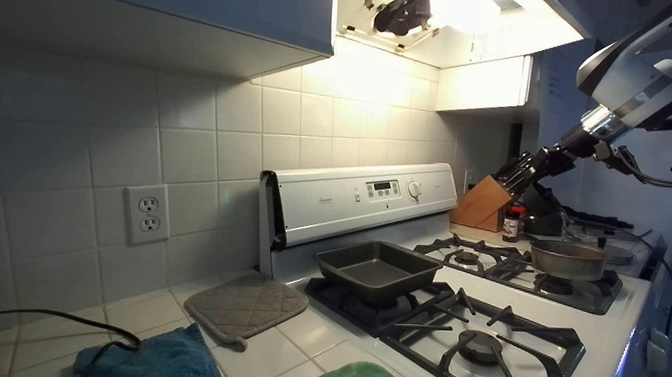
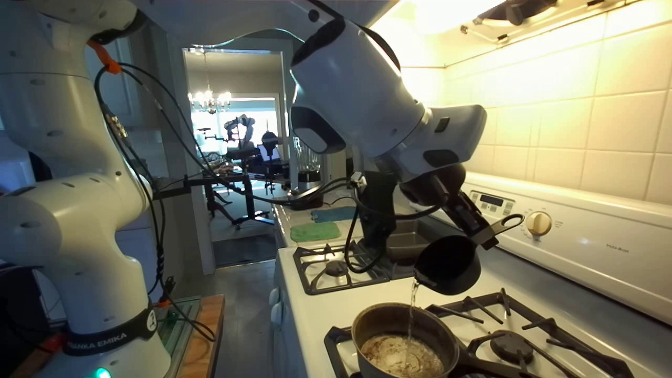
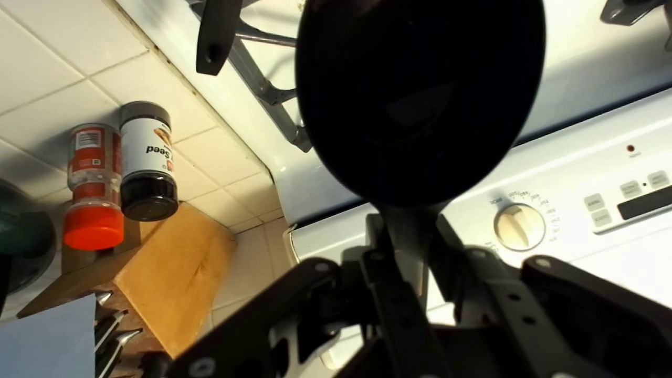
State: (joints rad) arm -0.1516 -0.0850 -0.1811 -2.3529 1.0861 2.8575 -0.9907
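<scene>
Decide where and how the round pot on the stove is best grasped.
The round pot is probably best gripped by its long, narrow handle, from above and across its width: it juts out sideways, clear of the pouring stream.

Three cameras facing one stove point(image 1: 483, 286)
In an exterior view the camera is looking from above the tabletop point(image 1: 277, 350), facing along the tiled wall point(image 1: 184, 154) toward the knife block point(image 1: 479, 207); from the stove's opposite end, in an exterior view, it is looking down closely on the saucepan point(image 2: 388, 321), facing the green cloth point(image 2: 315, 231); both are sharing saucepan and green cloth; the wrist view is looking along the hand point(image 3: 412, 231), very near the dark pan point(image 3: 420, 178), showing the jars point(image 3: 149, 147) upside down and sharing the control panel point(image 3: 572, 226) with both
</scene>
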